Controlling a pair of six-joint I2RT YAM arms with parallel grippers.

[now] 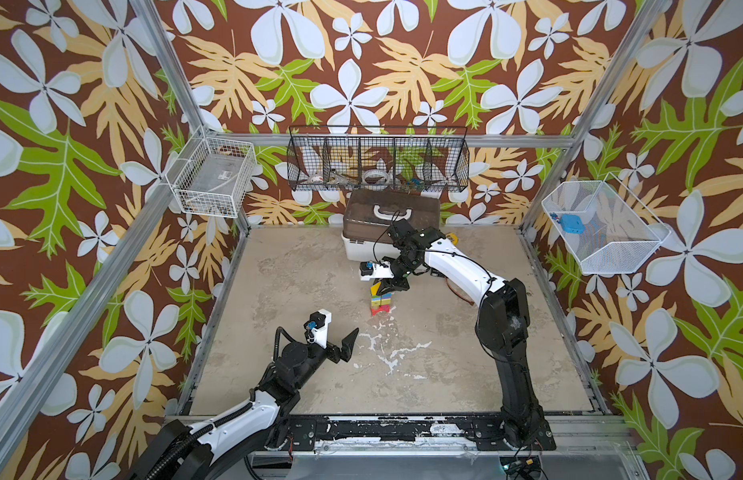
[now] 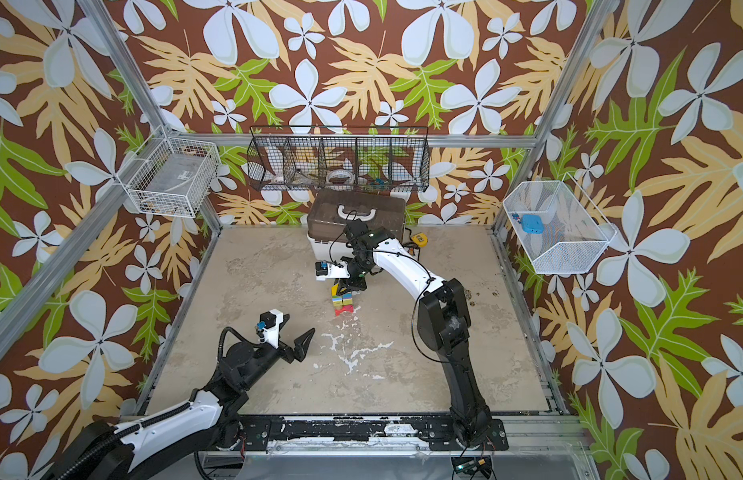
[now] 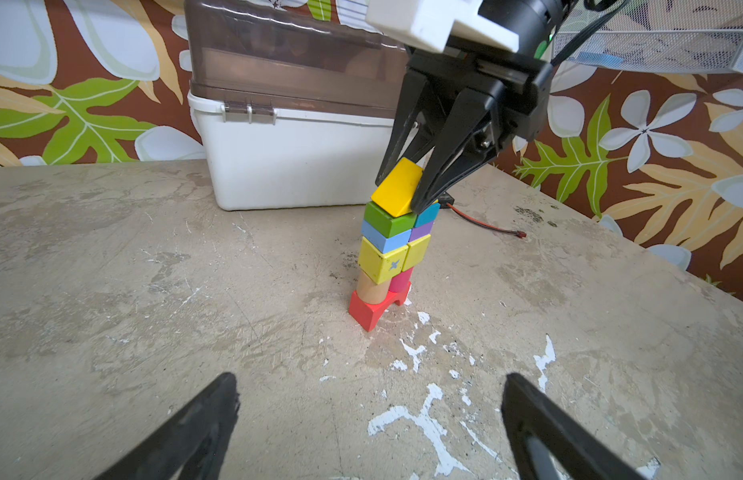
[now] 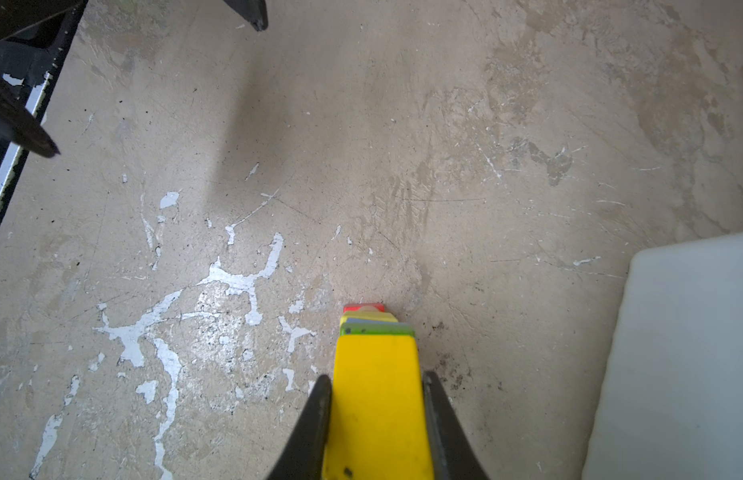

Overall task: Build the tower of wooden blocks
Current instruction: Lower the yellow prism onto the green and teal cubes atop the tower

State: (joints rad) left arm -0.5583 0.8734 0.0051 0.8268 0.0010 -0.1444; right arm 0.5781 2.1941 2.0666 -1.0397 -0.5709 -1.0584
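The tower stands mid-table on a red arched piece. Above it come tan and pink cylinders, two yellow cubes, then blue, purple, green and teal blocks. My right gripper is shut on a yellow block, tilted, its lower edge at the green block. My left gripper is open and empty, nearer the front left, apart from the tower.
A white box with a brown lid stands just behind the tower. A red and black wire lies to its right. Wire baskets hang on the back and side walls. White paint scuffs mark the table in front.
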